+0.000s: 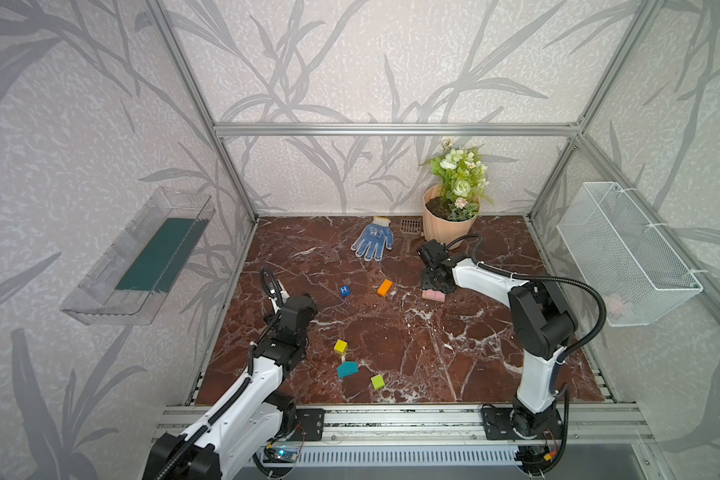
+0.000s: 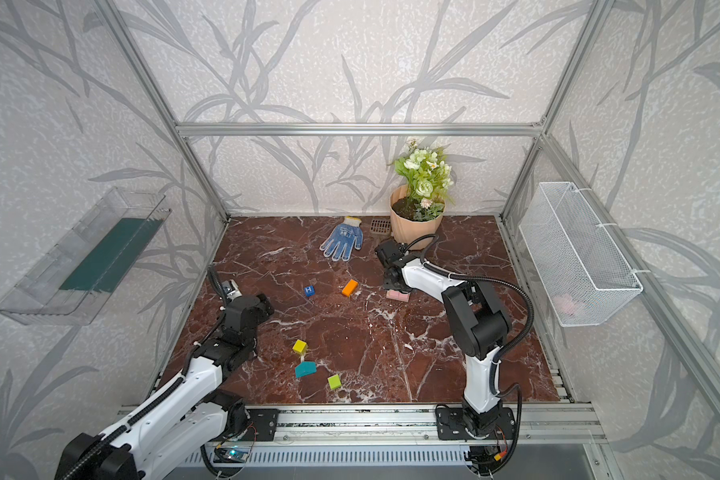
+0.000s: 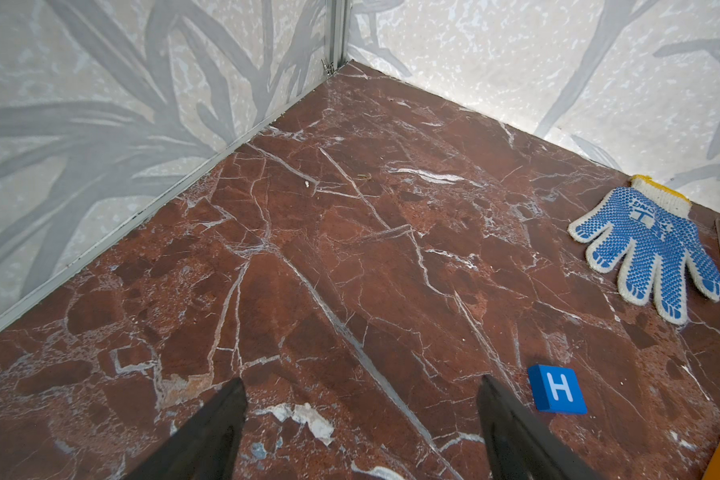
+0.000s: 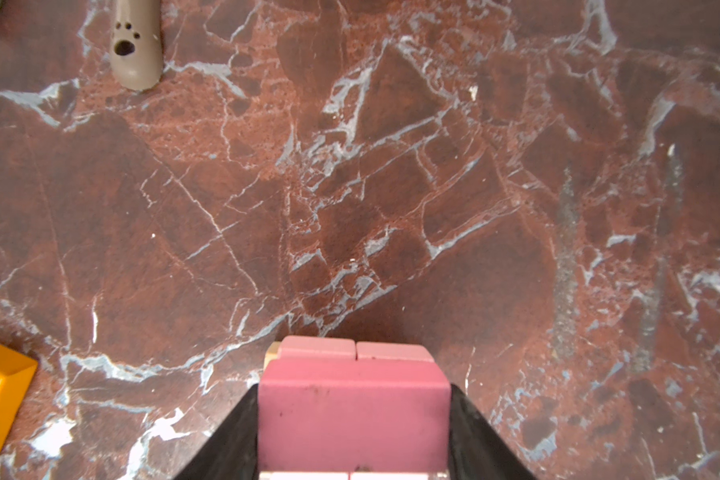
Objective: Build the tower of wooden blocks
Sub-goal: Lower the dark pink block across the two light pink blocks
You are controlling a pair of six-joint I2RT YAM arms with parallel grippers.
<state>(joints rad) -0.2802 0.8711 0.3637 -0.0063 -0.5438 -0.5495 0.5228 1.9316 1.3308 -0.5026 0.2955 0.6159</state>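
Red-brown marble surface (image 1: 391,332) w/ leaf-print walls (image 1: 350,75) on three sides. The wood block tower (image 1: 433,295) stands a bit right of ctr, roughly midway btw the front & far edges. So far it is a tan base w/ two pale pink blocks side by side on top.

R hand (image 4: 353,390) points down right over the tower, closed on a darker pink block (image 4: 353,419), w/ a finger (image 4: 470,440) pressed to each side. That block sits crosswise above the pale pair; can't tell if it touches them.

L hand (image 3: 361,386) is near the left edge, low over bare marble, jaws wide & empty. The blue H cube (image 1: 344,290) lies on the surface near it, outside one fingertip, not touching.

The orange block (image 1: 384,287) lies btw the H cube & the tower, apart from both. Toward the front edge, left of ctr, are 3 loose pcs: yellow cube (image 1: 340,346), teal piece (image 1: 347,369) just in front of it, and lime cube (image 1: 378,381) nearest the edge.

Along the far edge, a blue-dotted glove (image 1: 373,239) lies flat, w/ a brown slotted scoop (image 1: 410,230) just beside it. A peach flowerpot (image 1: 447,226) w/ flowers stands right of the scoop. A wire basket (image 1: 624,249) hangs on the right wall & a clear tray (image 1: 142,257) on the left wall.
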